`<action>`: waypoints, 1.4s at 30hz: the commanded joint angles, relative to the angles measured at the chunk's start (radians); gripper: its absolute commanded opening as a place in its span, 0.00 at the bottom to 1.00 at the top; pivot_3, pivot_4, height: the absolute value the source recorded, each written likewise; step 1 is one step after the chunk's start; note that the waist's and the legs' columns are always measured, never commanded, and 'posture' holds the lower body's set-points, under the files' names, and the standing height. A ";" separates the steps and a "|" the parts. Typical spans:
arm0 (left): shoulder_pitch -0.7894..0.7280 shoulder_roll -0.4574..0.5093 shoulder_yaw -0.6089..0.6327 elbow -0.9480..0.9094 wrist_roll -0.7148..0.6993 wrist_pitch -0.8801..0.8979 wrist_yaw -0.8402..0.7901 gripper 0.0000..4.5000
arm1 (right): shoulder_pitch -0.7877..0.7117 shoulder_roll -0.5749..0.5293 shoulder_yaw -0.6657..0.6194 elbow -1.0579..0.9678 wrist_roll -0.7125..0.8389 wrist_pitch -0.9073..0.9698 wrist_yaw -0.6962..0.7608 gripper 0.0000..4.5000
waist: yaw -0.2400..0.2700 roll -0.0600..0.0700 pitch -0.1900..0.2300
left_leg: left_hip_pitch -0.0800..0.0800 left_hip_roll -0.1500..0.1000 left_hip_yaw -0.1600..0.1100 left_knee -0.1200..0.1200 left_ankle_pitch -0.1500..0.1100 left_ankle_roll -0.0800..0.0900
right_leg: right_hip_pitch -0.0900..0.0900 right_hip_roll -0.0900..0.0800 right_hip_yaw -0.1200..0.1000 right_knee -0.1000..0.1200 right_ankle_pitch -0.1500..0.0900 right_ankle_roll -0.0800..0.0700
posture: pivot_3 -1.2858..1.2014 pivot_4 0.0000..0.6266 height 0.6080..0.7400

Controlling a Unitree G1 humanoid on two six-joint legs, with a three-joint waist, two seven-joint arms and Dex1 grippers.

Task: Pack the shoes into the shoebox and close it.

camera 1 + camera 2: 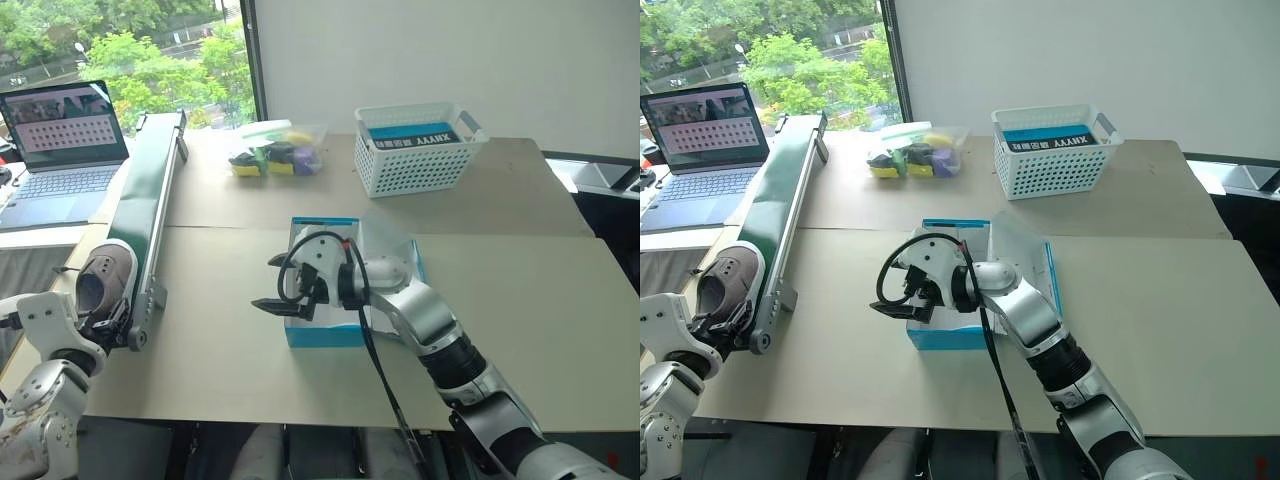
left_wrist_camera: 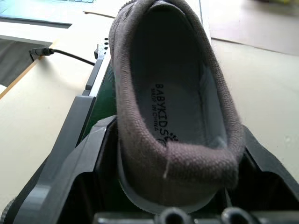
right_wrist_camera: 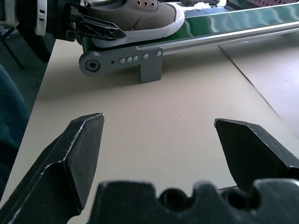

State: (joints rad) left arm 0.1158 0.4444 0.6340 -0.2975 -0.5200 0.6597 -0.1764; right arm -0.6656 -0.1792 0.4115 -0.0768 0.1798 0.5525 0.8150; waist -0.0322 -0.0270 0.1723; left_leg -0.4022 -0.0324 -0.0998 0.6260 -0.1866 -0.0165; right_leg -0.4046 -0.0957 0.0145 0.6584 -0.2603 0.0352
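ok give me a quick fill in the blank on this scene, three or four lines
The shoe sits at the near end of the green ____.
The left tool has its fingers around the shoe's ____.
The right tool hovers open over the table beside the blue ____.
The white basket stands on the ____ side of the table.

Missing words: conveyor; heel; shoebox; far

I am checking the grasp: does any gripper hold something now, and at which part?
The left gripper has its fingers around the heel of the shoe, apparently gripping it. The right gripper holds nothing.
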 commanded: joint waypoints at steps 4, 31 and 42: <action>-0.056 -0.005 0.026 -0.049 -0.014 -0.047 0.030 0.59 | -0.034 0.008 -0.043 -0.035 0.016 -0.001 -0.019 1.00 | 0.003 0.000 0.000 | 0.000 0.000 0.000 0.000 0.000 0.000 | 0.000 0.000 0.000 0.000 0.000 0.000 | 0.52 0.24 0.95; -0.230 -0.237 -0.574 -0.344 0.019 -0.039 0.081 0.59 | -0.354 0.355 -0.815 0.409 0.710 0.635 -0.538 1.00 | -0.011 -0.002 0.000 | -0.003 0.004 0.006 0.000 0.000 0.000 | -0.003 0.005 0.002 0.000 0.001 -0.002 | 0.52 0.24 0.95; -0.246 -0.234 -0.565 -0.339 0.017 -0.024 0.080 0.58 | -0.320 0.349 -0.760 0.346 0.739 0.614 -0.558 0.70 | -0.011 -0.002 0.000 | -0.004 0.004 0.007 0.001 0.000 0.000 | -0.002 0.005 0.002 0.000 0.001 -0.002 | 0.52 0.24 0.95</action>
State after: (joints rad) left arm -0.1188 0.2096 0.0740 -0.6073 -0.4970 0.6314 -0.0902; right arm -0.9714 0.0967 -0.3677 0.3341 0.8590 1.1805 0.2399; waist -0.0429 -0.0292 0.1728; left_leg -0.4061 -0.0283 -0.0931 0.6267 -0.1870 -0.0168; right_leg -0.4071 -0.0911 0.0164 0.6580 -0.2593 0.0337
